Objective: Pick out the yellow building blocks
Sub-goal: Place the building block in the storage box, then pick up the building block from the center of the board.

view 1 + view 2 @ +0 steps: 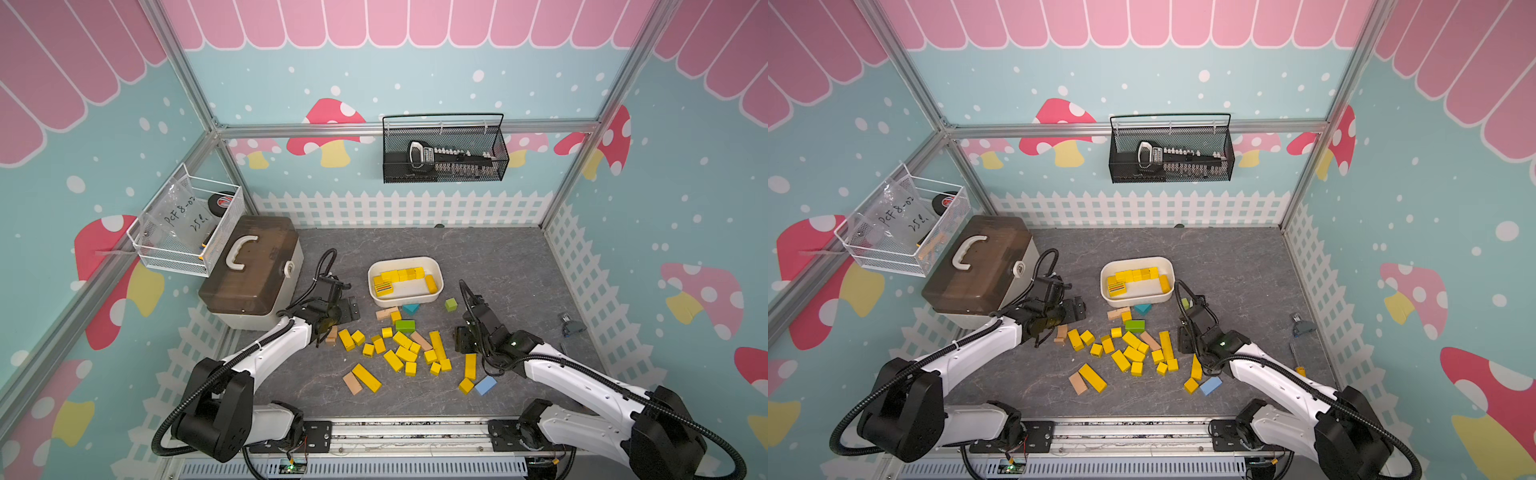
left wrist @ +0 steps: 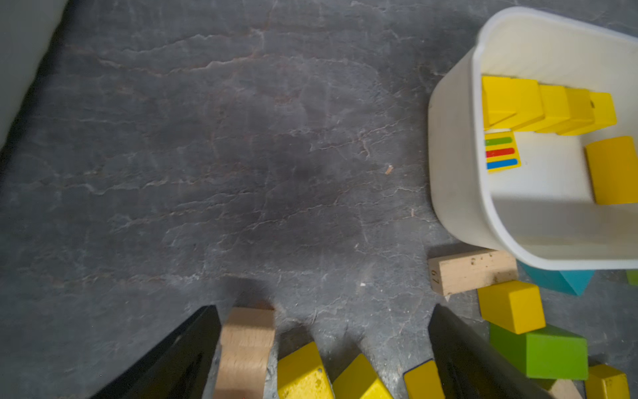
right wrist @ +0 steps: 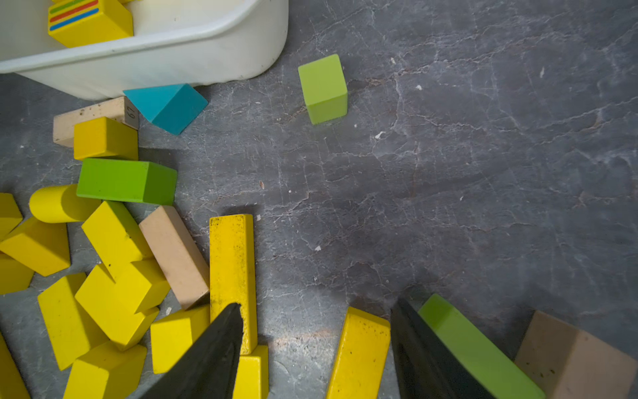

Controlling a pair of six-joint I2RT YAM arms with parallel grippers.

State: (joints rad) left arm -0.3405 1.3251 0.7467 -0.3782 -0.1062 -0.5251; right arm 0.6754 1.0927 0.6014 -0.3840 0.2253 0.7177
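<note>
Several yellow building blocks (image 1: 401, 353) (image 1: 1133, 353) lie scattered on the grey table in both top views. More of them sit in the white tray (image 1: 405, 300) (image 2: 455, 172) (image 3: 172, 69), among them a striped one (image 1: 382, 286) (image 2: 502, 152). My left gripper (image 1: 338, 318) (image 2: 324, 345) is open above the heap's left edge. A tan block (image 2: 247, 345) and yellow blocks (image 2: 300, 373) show between its fingers. My right gripper (image 1: 461, 345) (image 3: 316, 345) is open at the heap's right edge. A yellow bar (image 3: 359, 355) (image 1: 470, 365) lies between its fingers, close to one of them.
Mixed in with the yellow ones are tan blocks (image 1: 352, 383), a green brick (image 1: 405, 325), a green cube (image 1: 451, 304), a teal wedge (image 1: 410, 308) and a blue block (image 1: 485, 385). A brown-lidded box (image 1: 253, 270) stands at the left. Wire baskets (image 1: 444, 149) hang on the walls.
</note>
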